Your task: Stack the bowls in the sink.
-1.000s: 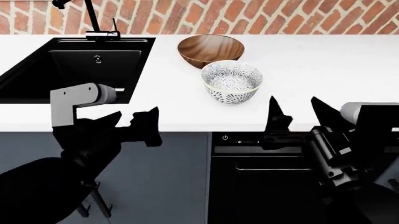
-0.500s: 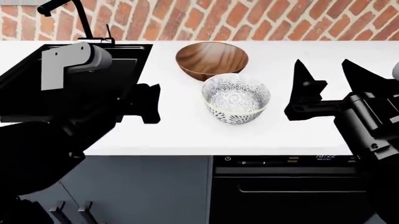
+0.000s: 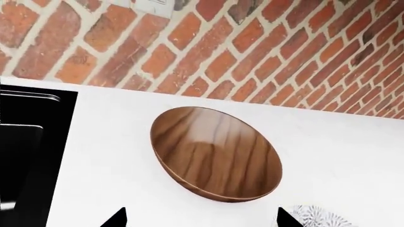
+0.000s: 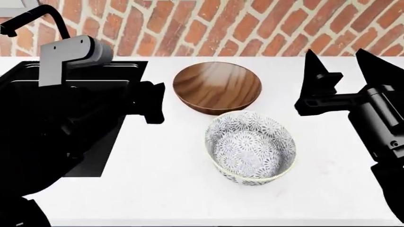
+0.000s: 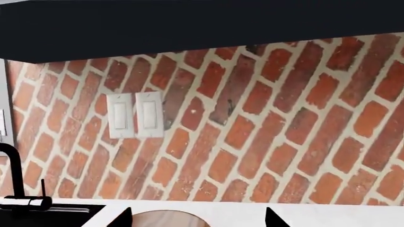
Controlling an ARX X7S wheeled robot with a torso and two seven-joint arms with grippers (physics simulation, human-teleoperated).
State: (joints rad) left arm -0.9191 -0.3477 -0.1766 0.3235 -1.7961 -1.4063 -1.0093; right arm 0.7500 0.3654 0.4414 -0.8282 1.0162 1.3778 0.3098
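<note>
The brown wood-grain bowl (image 4: 218, 86) stands on the white counter, right of the sink (image 4: 94, 163). The white floral bowl (image 4: 250, 146) stands just in front of it, almost touching. My left gripper (image 4: 150, 103) hovers by the sink's right edge, left of the brown bowl, open and empty. In the left wrist view its fingertips (image 3: 117, 218) are wide apart, with the brown bowl (image 3: 215, 153) ahead and the floral bowl's rim (image 3: 319, 218) beside one tip. My right gripper (image 4: 347, 71) is open and empty, right of both bowls. My left arm hides most of the basin.
The black faucet (image 4: 31, 19) rises at the sink's back and also shows in the right wrist view (image 5: 13, 175). A brick wall (image 4: 252, 23) with two white switches (image 5: 136, 116) backs the counter (image 4: 158, 189). The counter's front edge is near the view's bottom.
Both arms have risen and reached forward over the counter. The head view has shifted, so the bowls now sit lower and look larger. The bowls themselves have not moved.
</note>
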